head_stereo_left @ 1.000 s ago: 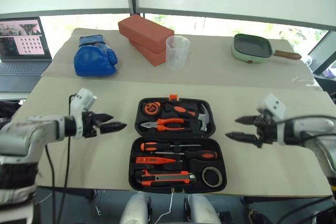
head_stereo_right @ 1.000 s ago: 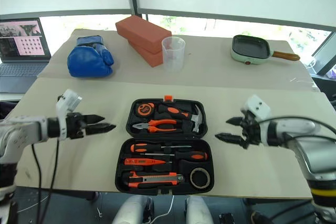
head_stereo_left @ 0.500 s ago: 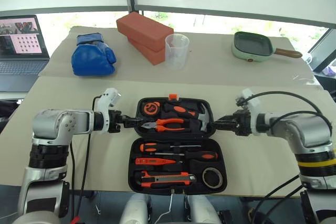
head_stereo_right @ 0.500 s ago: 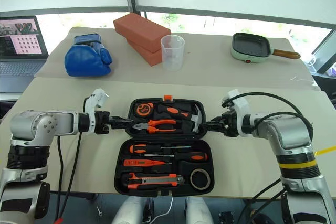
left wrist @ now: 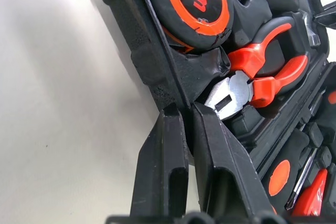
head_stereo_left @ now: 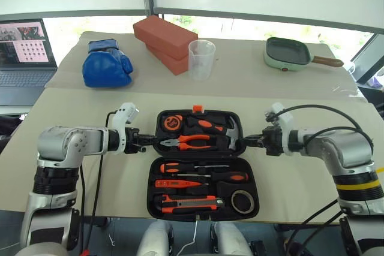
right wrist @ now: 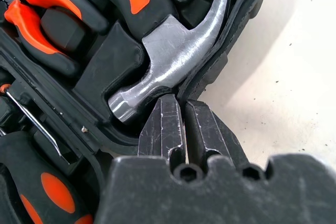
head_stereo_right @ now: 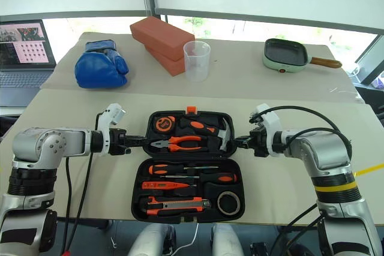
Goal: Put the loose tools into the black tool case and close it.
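Observation:
The black tool case point(head_stereo_left: 198, 157) lies open on the table in front of me. Its near half holds two screwdrivers point(head_stereo_left: 231, 177), a small orange tool point(head_stereo_left: 174, 183), the utility knife point(head_stereo_left: 189, 203) and the tape roll point(head_stereo_left: 242, 201). Pliers point(head_stereo_left: 192, 141), a hammer point(head_stereo_left: 231, 130) and a tape measure point(head_stereo_left: 174, 123) sit in the far half. My left gripper point(head_stereo_left: 155, 141) is shut on the far half's left rim, beside the pliers' jaws point(left wrist: 231, 95). At the right rim, by the hammer head point(right wrist: 157, 72), my right gripper point(head_stereo_left: 245, 142) is shut on the edge.
Behind the case stand red bricks point(head_stereo_left: 166, 37), a clear plastic cup point(head_stereo_left: 202, 59), a blue boxing glove point(head_stereo_left: 107, 64) and a green pan point(head_stereo_left: 289, 55). A laptop point(head_stereo_left: 24, 49) sits at the far left. The table's front edge runs just below the case.
Both grippers came in from the sides, where they stood open, to the far half's rims. Both have closed on those rims. The case and tools have not moved.

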